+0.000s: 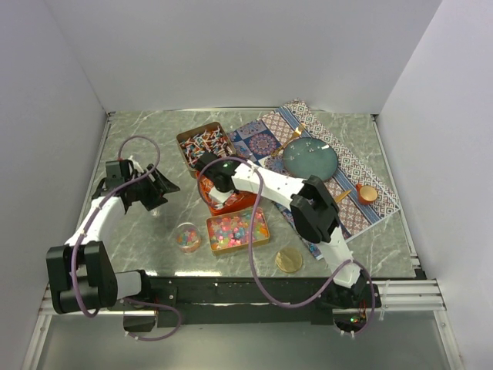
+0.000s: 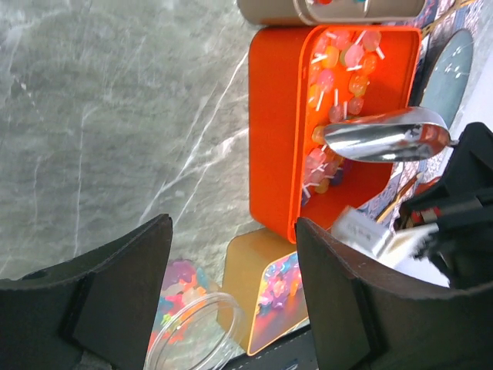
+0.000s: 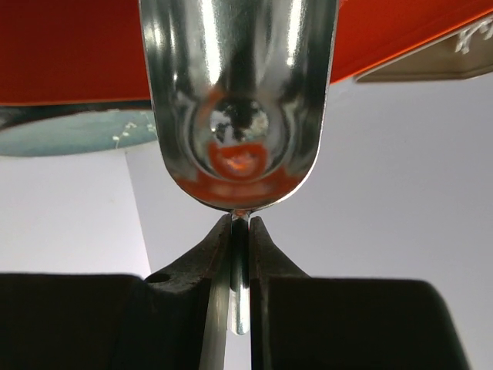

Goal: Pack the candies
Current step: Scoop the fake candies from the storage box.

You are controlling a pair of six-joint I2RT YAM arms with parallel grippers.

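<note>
Two arms over my green-grey marble table. The right claw is pinched tight on the thin handle of one silver metal scoop. The scoop's bowl hangs over the one orange rectangular tin. The left claw stands wide apart with nothing between its two dark fingers, poised above bare marble to the left of that tin. The candies sit in four containers, by my count. Bead-like multicoloured jellies fill one gold rectangular tin near the front. More of them lie in one round clear jar just to its left. Pastel sweets on white sticks lie in the orange tin, directly under the scoop. Small wrapped pieces pack one bronze-brown rectangular tin at the back. That makes three tins in a loose cluster at mid-table. One round gold lid lies flat on the marble to the right of the gold tin, apart from it. One patterned cloth spreads along the right side, bearing one round teal plate and one small copper-coloured cup.
</note>
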